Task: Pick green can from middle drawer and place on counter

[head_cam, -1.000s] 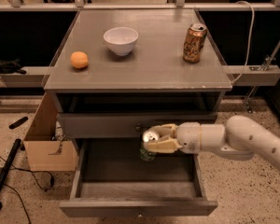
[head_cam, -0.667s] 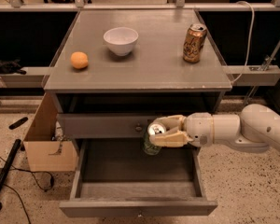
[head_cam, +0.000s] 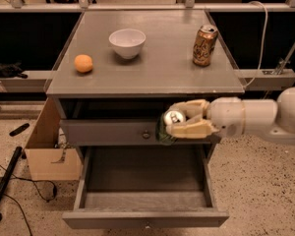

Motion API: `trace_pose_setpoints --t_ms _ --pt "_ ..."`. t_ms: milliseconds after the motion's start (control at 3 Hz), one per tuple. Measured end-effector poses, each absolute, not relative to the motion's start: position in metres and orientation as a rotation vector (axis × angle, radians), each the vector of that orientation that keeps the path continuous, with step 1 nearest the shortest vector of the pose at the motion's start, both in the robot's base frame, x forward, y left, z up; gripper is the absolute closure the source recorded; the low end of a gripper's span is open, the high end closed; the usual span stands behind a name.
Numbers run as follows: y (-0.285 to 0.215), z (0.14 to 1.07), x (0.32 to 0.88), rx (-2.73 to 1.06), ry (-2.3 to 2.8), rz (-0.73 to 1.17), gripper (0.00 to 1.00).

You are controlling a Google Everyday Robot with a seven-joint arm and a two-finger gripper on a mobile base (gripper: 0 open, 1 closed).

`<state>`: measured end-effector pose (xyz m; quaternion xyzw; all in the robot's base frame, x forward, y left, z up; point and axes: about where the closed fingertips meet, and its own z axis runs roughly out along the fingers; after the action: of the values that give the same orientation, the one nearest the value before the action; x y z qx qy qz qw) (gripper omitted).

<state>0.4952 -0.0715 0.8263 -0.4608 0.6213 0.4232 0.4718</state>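
The gripper (head_cam: 184, 120) comes in from the right on a white arm and is shut on the green can (head_cam: 167, 127). The can's silver lid faces the camera and its dark-green body shows below the fingers. The can hangs in the air in front of the closed upper drawer front (head_cam: 113, 132), just under the counter's front edge (head_cam: 147, 90) and well above the floor of the open middle drawer (head_cam: 142, 173). The drawer is pulled out toward the camera and nothing shows inside it.
On the counter stand a white bowl (head_cam: 127, 43), an orange fruit (head_cam: 83, 63) and a gold-orange can (head_cam: 205, 45). An open cardboard box (head_cam: 49, 154) sits on the floor left of the cabinet, with a black pole (head_cam: 5, 183) and cables beside it.
The gripper has lifted the green can up and out of the middle drawer, rising to just below the counter's edge and moving slightly right.
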Motion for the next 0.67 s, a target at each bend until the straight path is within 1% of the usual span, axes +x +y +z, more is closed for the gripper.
trace_pose_setpoints --t_ms 333,667 --pt "-0.088 0.939 0.482 -1.234 1.412 0.934 1.00" --pt "-0.091 1.013 0.495 -1.279 1.393 0.889 1.00"
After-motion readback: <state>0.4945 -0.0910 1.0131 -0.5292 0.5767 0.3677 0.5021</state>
